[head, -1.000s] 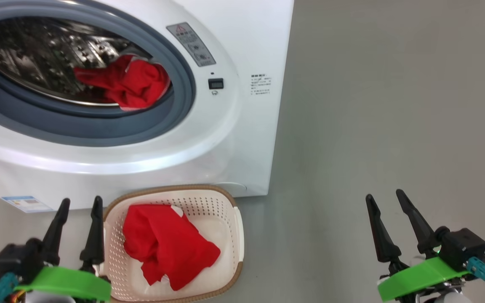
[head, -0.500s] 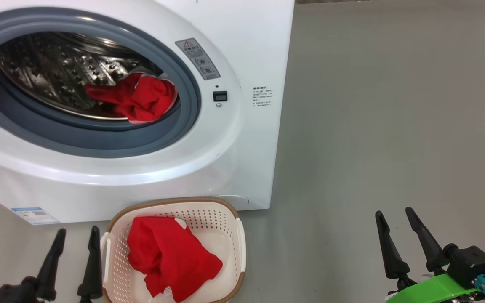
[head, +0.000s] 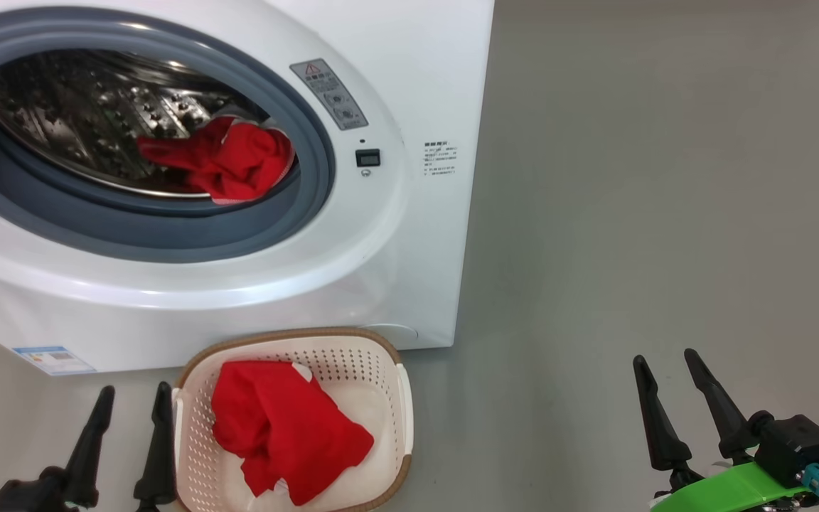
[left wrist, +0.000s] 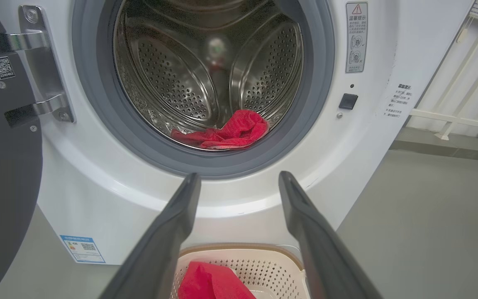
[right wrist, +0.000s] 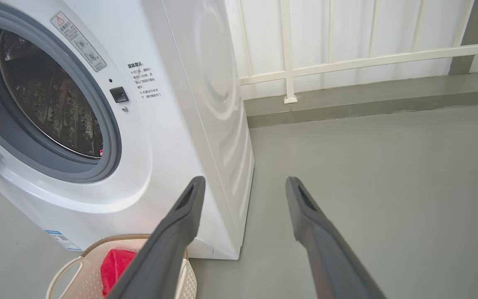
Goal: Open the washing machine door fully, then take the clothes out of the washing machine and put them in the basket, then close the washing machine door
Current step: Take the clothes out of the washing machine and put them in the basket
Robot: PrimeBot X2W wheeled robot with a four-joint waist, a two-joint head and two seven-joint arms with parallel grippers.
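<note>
White front-loading washing machine [head: 395, 270], black-rimmed glass door [left wrist: 2, 174] open at nine o'clock. Cream perforated plastic basket [head: 404, 405], six o'clock, holds one red garment [head: 288, 427]. Soft, light bright-red clothes [head: 228, 160] lie at the drum's five o'clock lip and are best pinched at a raised fold. Released and empty: left hand [head: 135, 387], right hand [head: 664, 355].

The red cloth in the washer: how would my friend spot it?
Find the big white washing machine. Inside its shiny steel drum, the red cloth lies bunched at the bottom front. The other red cloth sits outside, in the cream basket on the floor.
</note>
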